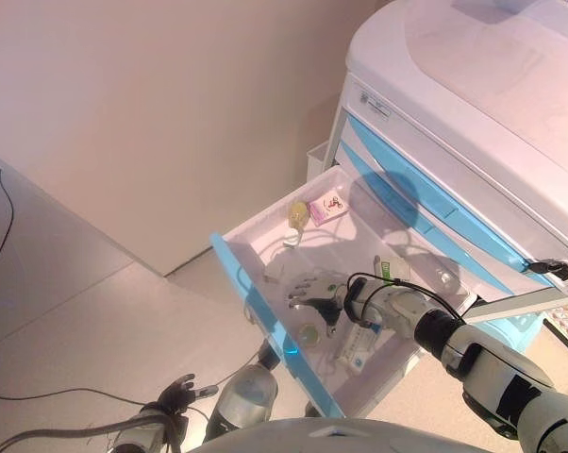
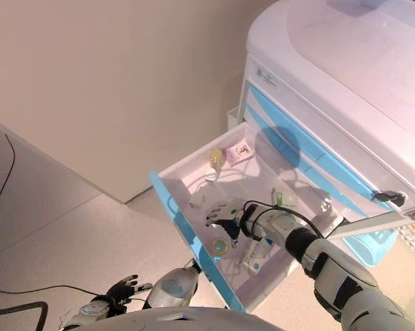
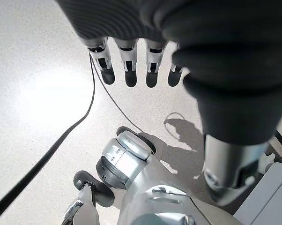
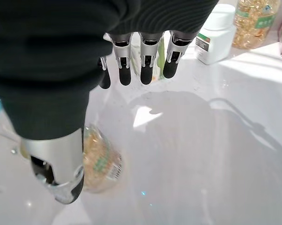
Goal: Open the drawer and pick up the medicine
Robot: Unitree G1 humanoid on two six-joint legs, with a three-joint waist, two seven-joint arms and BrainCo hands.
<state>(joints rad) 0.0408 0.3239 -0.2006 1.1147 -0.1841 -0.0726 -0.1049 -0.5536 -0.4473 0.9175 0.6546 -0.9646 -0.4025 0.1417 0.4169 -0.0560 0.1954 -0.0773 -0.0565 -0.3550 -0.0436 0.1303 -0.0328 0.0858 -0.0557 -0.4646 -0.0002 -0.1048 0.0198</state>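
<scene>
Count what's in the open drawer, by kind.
In the drawer:
Capsule bottles: 2
White bottle: 1
Boxes: 3
Total: 6. One or two small items, partly hidden or too unclear to name, are left out.

The right hand (image 2: 225,215) reaches forward with straight fingers (image 4: 145,63); the left hand (image 1: 180,390) hangs low, relaxed.
</scene>
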